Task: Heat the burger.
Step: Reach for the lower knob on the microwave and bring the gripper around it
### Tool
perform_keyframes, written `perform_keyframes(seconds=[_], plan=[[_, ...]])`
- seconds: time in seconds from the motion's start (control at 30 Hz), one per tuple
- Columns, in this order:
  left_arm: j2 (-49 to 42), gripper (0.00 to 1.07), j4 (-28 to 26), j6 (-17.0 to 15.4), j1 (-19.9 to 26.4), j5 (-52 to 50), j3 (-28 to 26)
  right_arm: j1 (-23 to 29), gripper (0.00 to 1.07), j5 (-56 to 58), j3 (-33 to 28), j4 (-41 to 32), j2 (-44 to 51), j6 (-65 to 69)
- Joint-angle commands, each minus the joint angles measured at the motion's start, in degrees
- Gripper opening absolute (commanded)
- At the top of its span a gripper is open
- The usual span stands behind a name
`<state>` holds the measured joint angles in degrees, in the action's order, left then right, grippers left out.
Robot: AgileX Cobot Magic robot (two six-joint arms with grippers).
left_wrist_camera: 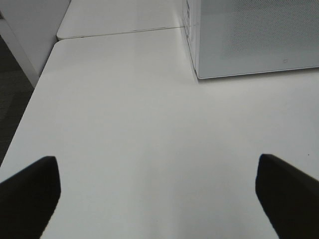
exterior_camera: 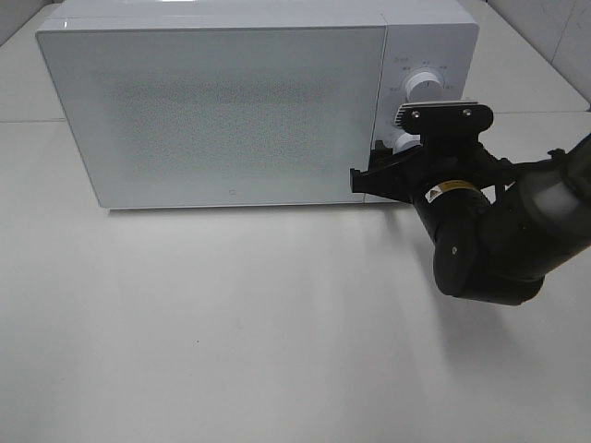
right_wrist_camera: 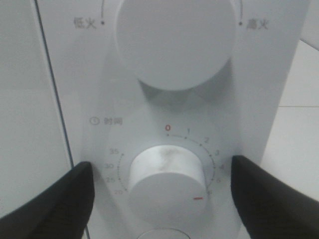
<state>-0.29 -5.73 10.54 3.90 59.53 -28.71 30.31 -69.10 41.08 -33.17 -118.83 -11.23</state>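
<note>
The microwave (exterior_camera: 222,101) is sitting with its door shut. The burger is showing in no view, so it is probably inside. The timer knob (right_wrist_camera: 166,181) is pointing its red mark toward 4 o'clock, off zero at 12, so the time looks partly dialled and the turning is not finished yet. The right hand (right_wrist_camera: 160,186) is straddling that knob, spread, apparently not touching it. The left hand (left_wrist_camera: 157,169) is hanging wide open over the desk (left_wrist_camera: 149,99).
</note>
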Motion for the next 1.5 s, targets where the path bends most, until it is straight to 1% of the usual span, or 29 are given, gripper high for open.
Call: perform_keyframes(seconds=[0.03,0.13,0.2,0.23,0.3,0.33,0.37,0.4,0.43,0.47,0.5,0.53,0.57,0.6,0.67,0.97,1.07,1.1,1.13,1.17,1.2,1.23,1.27,1.3,1.33,1.37,1.4,1.47,1.5], plan=[[-1.2,1.01,-0.3,-0.1,0.0,-0.2,0.2,-0.3,0.76,-13.0,1.1,1.2,0.0,0.2],[-1.2,1.01,-0.3,-0.1,0.0,-0.2,0.2,-0.3,0.73,-13.0,1.1,1.2,0.0,0.2],[-1.2,1.01,-0.3,-0.1,0.0,-0.2,0.2,-0.3,0.64,-13.0,1.1,1.2,0.0,0.4],[-1.2,1.01,-0.3,-0.1,0.0,-0.2,0.2,-0.3,0.64,-13.0,1.1,1.2,0.0,0.4],[-1.2,1.01,-0.3,-0.1,0.0,-0.2,0.2,-0.3,0.56,-13.0,1.1,1.2,0.0,0.4],[-1.2,1.01,-0.3,-0.1,0.0,-0.2,0.2,-0.3,0.56,-13.0,1.1,1.2,0.0,0.4],[-1.2,1.01,-0.3,-0.1,0.0,-0.2,0.2,-0.3,0.52,-13.0,1.1,1.2,0.0,0.5],[-1.2,1.01,-0.3,-0.1,0.0,-0.2,0.2,-0.3,0.44,-13.0,1.1,1.2,0.0,0.5],[-1.2,1.01,-0.3,-0.1,0.0,-0.2,0.2,-0.3,0.44,-13.0,1.1,1.2,0.0,0.5],[-1.2,1.01,-0.3,-0.1,0.0,-0.2,0.2,-0.3,0.35,-13.0,1.1,1.4,0.0,0.5],[-1.2,1.01,-0.3,-0.1,0.0,-0.2,0.2,-0.3,0.35,-13.0,1.1,1.4,0.0,0.5],[-1.2,1.01,-0.3,-0.1,0.0,-0.2,0.2,-0.3,0.3,-13.0,1.1,1.4,0.0,0.5],[-1.2,1.01,-0.3,-0.1,0.0,-0.2,0.2,-0.3,0.22,-13.0,1.1,1.5,0.0,0.5],[-1.2,1.01,-0.3,-0.1,0.0,-0.2,0.2,-0.3,0.22,-13.0,1.1,1.5,0.0,0.5],[-1.2,1.01,-0.3,-0.1,0.0,-0.2,0.2,-0.3,0.14,-13.0,1.1,1.6,0.0,0.5],[-1.2,1.01,-0.3,-0.1,0.0,-0.2,0.2,-0.3,0.15,-13.0,1.1,2.1,0.0,4.2],[-1.2,1.01,-0.3,-0.1,0.0,-0.2,0.2,-0.3,0.16,-13.0,1.1,2.1,0.0,12.0],[-1.2,1.01,-0.3,-0.1,0.0,-0.2,0.2,-0.3,0.16,-12.9,1.1,2.1,0.0,19.9],[-1.2,1.01,-0.3,-0.1,0.0,-0.2,0.2,-0.3,0.16,-12.9,1.1,2.1,0.0,19.9],[-1.2,1.01,-0.3,-0.1,0.0,-0.2,0.2,-0.3,0.17,-12.8,1.1,2.1,0.0,25.2],[-1.2,1.01,-0.3,-0.1,0.0,-0.2,0.2,-0.3,0.17,-12.7,1.1,2.1,0.0,37.8],[-1.2,1.01,-0.3,-0.1,0.0,-0.2,0.2,-0.3,0.17,-12.7,1.1,2.1,0.0,37.8],[-1.2,1.01,-0.3,-0.1,0.0,-0.2,0.2,-0.3,0.17,-12.5,1.1,2.2,0.0,50.7],[-1.2,1.01,-0.3,-0.1,0.0,-0.2,0.2,-0.3,0.18,-12.5,1.1,2.3,0.0,57.8],[-1.2,1.01,-0.3,-0.1,0.0,-0.2,0.2,-0.3,0.18,-12.5,1.1,2.3,0.0,57.8],[-1.2,1.01,-0.3,-0.1,0.0,-0.2,0.2,-0.3,0.18,-12.5,1.1,2.6,0.0,69.7],[-1.2,1.01,-0.3,-0.1,0.0,-0.2,0.2,-0.3,0.18,-12.5,1.1,2.6,0.0,69.7],[-1.2,1.01,-0.3,-0.1,0.0,-0.2,0.2,-0.3,0.18,-12.5,1.1,3.4,0.0,85.5],[-1.2,1.01,-0.3,-0.1,0.0,-0.2,0.2,-0.3,0.18,-12.5,1.1,3.4,0.0,85.5]])
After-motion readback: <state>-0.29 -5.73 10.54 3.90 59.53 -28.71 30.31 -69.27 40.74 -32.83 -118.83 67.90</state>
